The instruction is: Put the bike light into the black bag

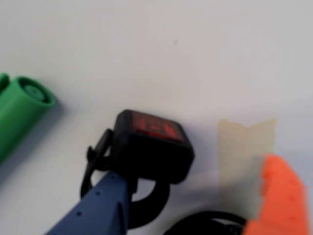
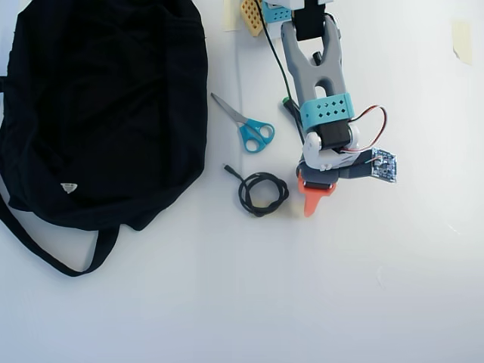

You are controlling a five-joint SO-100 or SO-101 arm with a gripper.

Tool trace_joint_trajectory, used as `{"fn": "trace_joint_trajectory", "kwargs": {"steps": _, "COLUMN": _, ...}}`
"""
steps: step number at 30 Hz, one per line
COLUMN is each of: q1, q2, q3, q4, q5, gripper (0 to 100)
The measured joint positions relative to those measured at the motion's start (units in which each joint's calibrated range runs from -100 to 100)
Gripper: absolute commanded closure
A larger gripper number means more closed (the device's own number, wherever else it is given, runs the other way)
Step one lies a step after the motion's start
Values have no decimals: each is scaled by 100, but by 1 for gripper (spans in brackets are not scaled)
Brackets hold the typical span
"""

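In the wrist view the bike light [image 1: 151,147], a small black block with a red lens and a rubbery loop strap, lies on the white table. My gripper [image 1: 195,169] is open around it. The blue finger [image 1: 100,205] overlaps the strap on the light's left. The orange finger [image 1: 279,196] stands apart on its right. From overhead, the gripper [image 2: 311,198] points toward the table's near side and the arm hides the bike light. The black bag [image 2: 106,106] lies far off at the left of that view, with its strap trailing below it.
A green cylinder [image 1: 22,115] lies left of the light in the wrist view, and a strip of tape [image 1: 244,142] is on the table at the right. A coiled black cable [image 2: 262,193] and teal-handled scissors [image 2: 248,127] lie between gripper and bag.
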Motion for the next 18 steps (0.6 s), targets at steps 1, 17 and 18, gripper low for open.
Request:
{"fn": "trace_joint_trajectory", "kwargs": {"steps": 1, "q1": 0, "q2": 0, "q3": 0, "q4": 0, "q5": 0, "gripper": 92}}
{"fn": "trace_joint_trajectory", "kwargs": {"steps": 17, "q1": 0, "q2": 0, "q3": 0, "q4": -34, "q5": 0, "gripper": 98}}
{"fn": "trace_joint_trajectory", "kwargs": {"steps": 18, "q1": 0, "q2": 0, "q3": 0, "q4": -34, "q5": 0, "gripper": 98}}
